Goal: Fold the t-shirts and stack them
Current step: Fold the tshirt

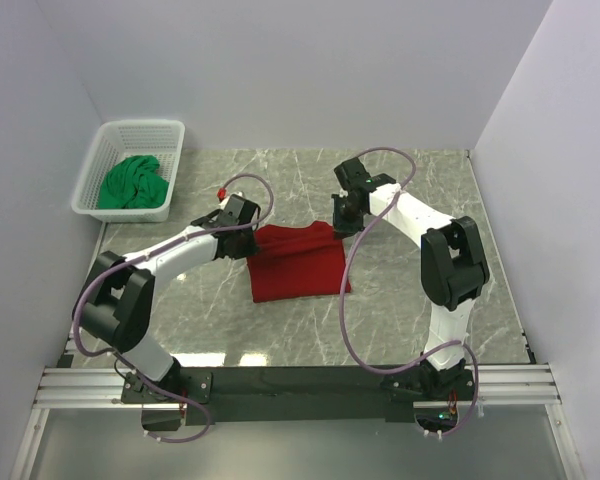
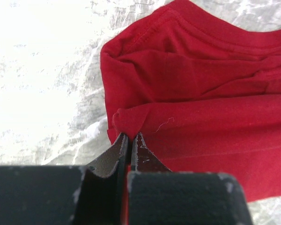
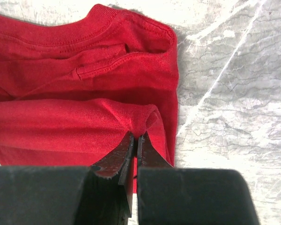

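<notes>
Fabric of the red tee (image 1: 298, 262) looks thin, soft and light. It will likely drape, sag and slide over itself, and nothing about it seems fragile. It lies partly folded at the middle of the table (image 1: 410, 320), a rough rectangle of several layers.

The best hold, I judge, is at the side edges along a fold, both sides at once, so the layer lifts evenly. A pinch through one ply alone would probably let the ply beneath drop away.

The left gripper (image 2: 130, 138) is closed on a raised fold at the tee's left edge. The right gripper (image 3: 136, 137) is closed on a like fold near the right edge. Each has cloth bunched between its tips.

The green tee (image 1: 133, 182) sits crumpled in the basket (image 1: 92, 170) at the far left corner, well apart from the red one. It should handle the same, though it will need spreading flat first.
</notes>
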You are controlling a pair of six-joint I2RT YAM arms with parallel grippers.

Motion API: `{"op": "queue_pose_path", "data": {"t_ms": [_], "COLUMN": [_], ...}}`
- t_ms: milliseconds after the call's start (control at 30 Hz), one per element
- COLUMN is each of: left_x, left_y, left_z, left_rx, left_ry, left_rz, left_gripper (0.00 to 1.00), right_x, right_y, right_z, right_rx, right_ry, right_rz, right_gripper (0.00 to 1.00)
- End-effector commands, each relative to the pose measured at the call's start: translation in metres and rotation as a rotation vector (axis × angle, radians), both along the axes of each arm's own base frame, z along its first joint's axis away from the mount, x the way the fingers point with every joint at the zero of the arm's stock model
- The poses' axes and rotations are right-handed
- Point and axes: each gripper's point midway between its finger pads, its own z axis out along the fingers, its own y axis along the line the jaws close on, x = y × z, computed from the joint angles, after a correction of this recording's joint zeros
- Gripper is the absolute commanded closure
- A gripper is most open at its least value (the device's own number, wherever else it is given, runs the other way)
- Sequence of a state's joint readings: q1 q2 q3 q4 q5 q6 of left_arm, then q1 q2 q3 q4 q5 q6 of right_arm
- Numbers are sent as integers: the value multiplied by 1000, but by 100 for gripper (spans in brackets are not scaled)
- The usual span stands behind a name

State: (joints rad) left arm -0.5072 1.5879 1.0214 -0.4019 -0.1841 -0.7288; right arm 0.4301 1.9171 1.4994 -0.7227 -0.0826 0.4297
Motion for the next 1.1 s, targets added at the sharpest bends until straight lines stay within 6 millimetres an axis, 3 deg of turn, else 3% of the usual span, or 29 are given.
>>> {"op": "queue_pose_path", "data": {"t_ms": [0,67,133,167,200,233,267,333,367,400,433,500,567,700,767,867,1067], "left_x": [15,20,23,25,25,26,27,26,24,23,19,12,0,-19,-27,-27,8], "left_y": [11,11,11,11,10,8,7,8,7,8,10,10,7,-4,-12,-23,-40], "left_z": [-2,-2,-1,1,5,9,14,28,32,44,44,58,57,58,48,39,27], "left_rx": [64,72,72,71,66,57,48,31,24,5,2,-28,-46,-88,-106,-112,-113], "left_ry": [-35,-45,-51,-59,-65,-74,-85,-116,-127,-155,-156,-189,-187,-213,-189,-155,-129], "left_rz": [26,35,40,44,42,42,41,39,34,35,35,29,-4,-103,-160,-206,-191], "left_gripper": [99,94,84,70,63,56,41,30,18,15,13,12,17,34,44,52,61], "right_x": [13,14,15,16,16,17,18,18,20,16,15,10,10,-5,-10,-12,6], "right_y": [-16,-16,-16,-16,-17,-16,-17,-17,-15,-17,-17,-12,-1,19,33,49,54], "right_z": [-1,-5,-6,-3,1,11,17,38,46,46,61,66,84,73,64,52,25], "right_rx": [-37,-36,-33,-34,-36,-25,-19,9,25,30,52,99,179,277,326,375,347], "right_ry": [-40,-33,-36,-45,-46,-68,-85,-136,-166,-169,-207,-238,-304,-289,-270,-234,-197], "right_rz": [-62,-67,-75,-81,-92,-96,-99,-110,-113,-118,-121,-91,-41,85,142,213,230], "right_gripper": [100,100,91,87,80,77,73,66,64,62,61,59,59,60,61,65,69]}}
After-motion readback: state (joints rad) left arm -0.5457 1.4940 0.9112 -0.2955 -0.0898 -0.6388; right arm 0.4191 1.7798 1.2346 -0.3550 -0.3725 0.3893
